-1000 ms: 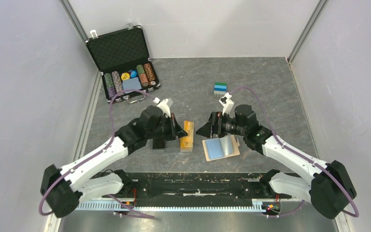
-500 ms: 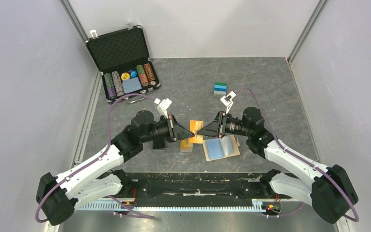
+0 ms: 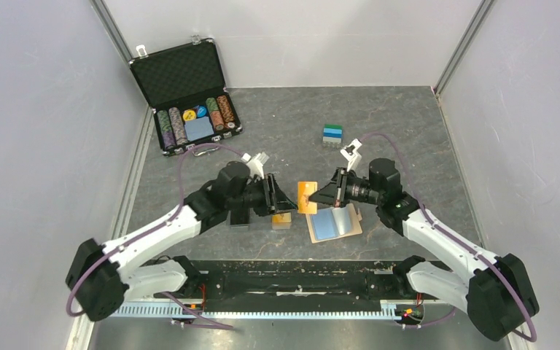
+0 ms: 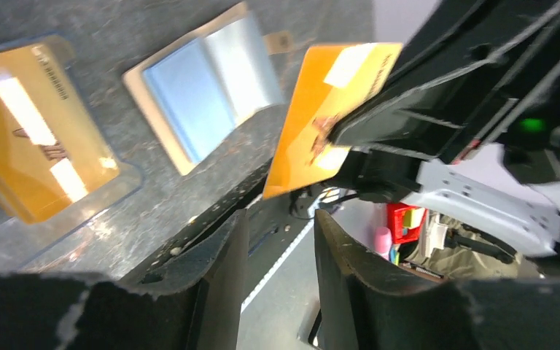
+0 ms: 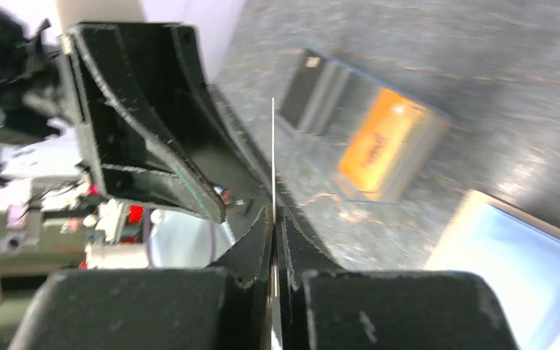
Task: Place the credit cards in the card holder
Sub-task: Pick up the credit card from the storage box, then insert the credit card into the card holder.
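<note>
Overhead view: the right gripper [image 3: 316,200] is clamped on one long edge of an orange credit card [image 3: 306,195], holding it in the air just off the far-left corner of the card holder [image 3: 355,229]. The left gripper [image 3: 290,202] faces it from further left of the holder, jaws parted and empty. The holder lies open on the table [image 3: 408,131] with a blue card [image 3: 324,224] on its left leaf. My worry is that a pinch on so little of the card lets it pivot or slip on the way to a slot. The holder also has nothing pinning it, so it may slide when the card pushes in. The clear box [image 3: 282,219] of orange cards, left of the holder, is partly covered by the left gripper.

Left wrist view: the card hangs beside the holder, raised off the table, part of one long edge lost behind the right gripper's fingers. Its print is too smeared to read. The silvery patch next to the blue card may be a second card or a clear pocket (I cannot tell which). A miss here could wedge the card onto that patch, not into a slot.

Right wrist view: the card is edge-on, a thin pale line rising from the pressed-together fingertips, so its tilt toward the holder cannot be read. The holder is cut off at the lower right corner, its slots unseen, and the whole frame is blurred
</note>
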Tool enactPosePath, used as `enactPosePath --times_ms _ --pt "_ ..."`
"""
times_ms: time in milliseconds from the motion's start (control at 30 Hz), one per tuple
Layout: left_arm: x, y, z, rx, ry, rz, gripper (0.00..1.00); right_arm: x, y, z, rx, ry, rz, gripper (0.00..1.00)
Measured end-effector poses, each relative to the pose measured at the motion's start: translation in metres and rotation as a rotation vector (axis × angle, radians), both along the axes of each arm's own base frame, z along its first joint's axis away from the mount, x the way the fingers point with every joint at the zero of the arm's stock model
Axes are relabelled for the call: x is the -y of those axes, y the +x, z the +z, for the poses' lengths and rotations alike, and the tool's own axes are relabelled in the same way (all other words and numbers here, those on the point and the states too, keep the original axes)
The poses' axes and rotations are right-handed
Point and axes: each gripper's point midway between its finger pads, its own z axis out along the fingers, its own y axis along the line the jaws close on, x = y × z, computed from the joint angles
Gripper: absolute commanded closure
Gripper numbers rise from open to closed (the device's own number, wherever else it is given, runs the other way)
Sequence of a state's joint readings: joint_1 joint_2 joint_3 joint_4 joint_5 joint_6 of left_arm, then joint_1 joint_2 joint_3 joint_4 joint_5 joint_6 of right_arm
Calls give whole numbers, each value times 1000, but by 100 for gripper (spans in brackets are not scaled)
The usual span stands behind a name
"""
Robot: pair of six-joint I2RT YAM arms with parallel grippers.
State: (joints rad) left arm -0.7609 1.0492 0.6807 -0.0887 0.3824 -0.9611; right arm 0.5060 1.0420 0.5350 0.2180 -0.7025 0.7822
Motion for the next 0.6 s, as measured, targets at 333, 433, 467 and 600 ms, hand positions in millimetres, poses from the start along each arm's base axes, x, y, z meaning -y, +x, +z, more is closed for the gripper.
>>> enactPosePath --times_ms 333,433,467,600 --pt "42 16 -72 -126 444 -43 54 77 27 -75 -71 -403 -213 100" --pt "61 27 -85 -101 572 -66 60 89 24 -87 -85 -471 -225 100" --pt "65 29 -92 -91 614 -77 61 92 23 -90 -87 -489 -226 100" --pt "51 28 -126 -104 780 -89 70 99 20 -98 -92 -537 -219 100"
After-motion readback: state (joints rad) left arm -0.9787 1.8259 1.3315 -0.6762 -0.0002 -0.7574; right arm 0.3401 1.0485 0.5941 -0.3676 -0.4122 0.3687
